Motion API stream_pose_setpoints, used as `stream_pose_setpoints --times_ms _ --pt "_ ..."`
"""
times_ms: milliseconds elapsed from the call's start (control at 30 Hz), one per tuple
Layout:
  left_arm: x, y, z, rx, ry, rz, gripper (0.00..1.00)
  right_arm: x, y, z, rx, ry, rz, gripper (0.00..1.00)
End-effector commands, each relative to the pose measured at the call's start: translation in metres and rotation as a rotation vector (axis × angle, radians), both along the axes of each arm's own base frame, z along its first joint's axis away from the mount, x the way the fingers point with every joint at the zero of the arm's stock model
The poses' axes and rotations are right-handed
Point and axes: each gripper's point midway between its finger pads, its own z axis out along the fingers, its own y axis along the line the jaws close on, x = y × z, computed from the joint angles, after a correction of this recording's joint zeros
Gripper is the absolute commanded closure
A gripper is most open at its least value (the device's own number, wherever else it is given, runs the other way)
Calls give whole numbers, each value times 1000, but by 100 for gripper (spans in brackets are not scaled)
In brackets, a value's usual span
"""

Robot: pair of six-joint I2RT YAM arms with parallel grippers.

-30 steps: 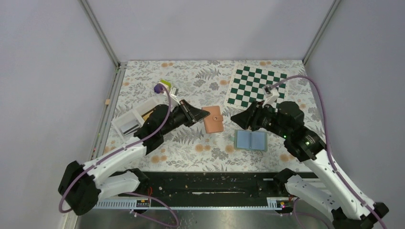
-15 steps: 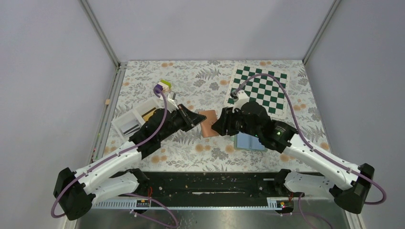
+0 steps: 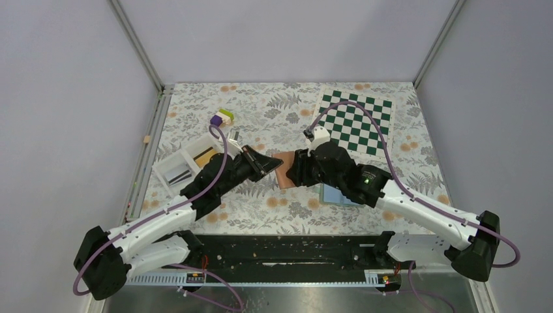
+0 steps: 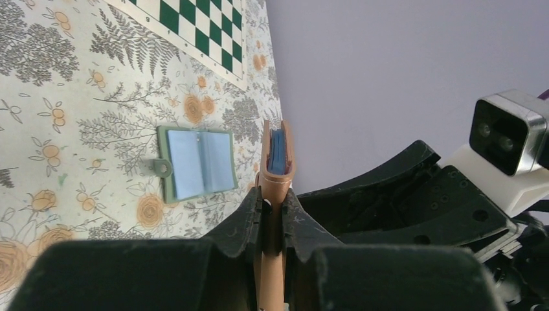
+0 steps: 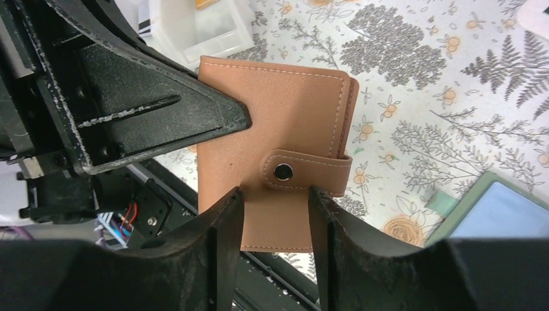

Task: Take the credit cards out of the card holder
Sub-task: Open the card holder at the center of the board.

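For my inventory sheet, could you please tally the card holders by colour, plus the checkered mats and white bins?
brown card holder: 1
green card holder: 1
checkered mat: 1
white bin: 1
Total: 4

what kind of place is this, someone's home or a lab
Probably a robot test cell, not a home: metal frame posts box in a cloth-covered table, two arms are bolted to a rail, and props like a chessboard mat lie out.
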Motion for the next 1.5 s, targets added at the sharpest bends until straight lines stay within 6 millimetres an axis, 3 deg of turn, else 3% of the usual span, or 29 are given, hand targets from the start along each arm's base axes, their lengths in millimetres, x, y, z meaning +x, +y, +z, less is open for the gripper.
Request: stream_pose_setpoints --times_ms 0,100,533,600,800,833,1200,1333,1467 --pt "-14 -15 51 -190 -66 -91 100 14 0 24 -15 -115 -37 55" --pt "-15 -15 54 -195 -69 -94 100 13 1 20 -28 -103 -26 58" --pt "-21 -29 51 -194 -39 -143 100 23 0 20 -79 -136 -67 54" --pt "-21 -29 53 -192 -42 -145 100 25 -3 18 -104 -141 -76 60" --pt "-23 -25 56 -170 -54 -136 100 31 -12 11 -165 -161 -105 99" --pt "-23 -23 56 -161 -58 -128 100 31 -14 10 -176 -161 -108 100" --pt "-12 -2 42 -17 -99 -23 100 22 -24 10 -171 -183 -81 100" --pt "-13 10 47 52 -164 -13 100 22 -43 -1 -174 -205 -92 100" --pt "-26 12 61 48 -281 -118 100 18 -48 2 -34 -181 -36 100"
